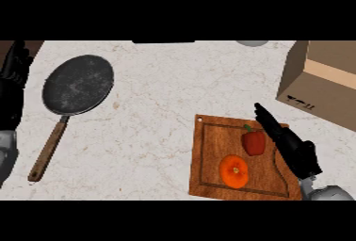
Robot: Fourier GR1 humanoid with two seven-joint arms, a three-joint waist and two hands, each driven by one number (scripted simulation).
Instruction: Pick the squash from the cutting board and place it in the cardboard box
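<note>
My right robot hand (292, 146) comes in from the near right corner and lies over the right edge of the cutting board (212, 141). Its fingers (268, 117) are stretched out straight, pointing far and a little left, and they hold nothing; the tips reach just past the board's far right corner. The grey forearm (330, 193) shows only at the near edge of my view.

Just left of that robot hand, on the far half of the board, I see a red pepper (254, 142) with a green stem. It is close beside the fingers, and I cannot tell whether they touch it. The squash (234, 171), round and orange, sits on the near half of the board, just near and left of the pepper and clear of the robot hand.

The board is brown wood with a groove running round inside its edge, and it lies flat on the pale marbled desk (160, 94). Far and right of the robot hand stands the cardboard box (323, 89), cut off by the right edge of my view, well apart from the squash.

Over on the left of the desk lies a dark frying pan (78, 84), its wooden handle (47, 153) pointing toward the near side. My left robot hand (14, 70) rests at the left edge, open, with its fingers up
</note>
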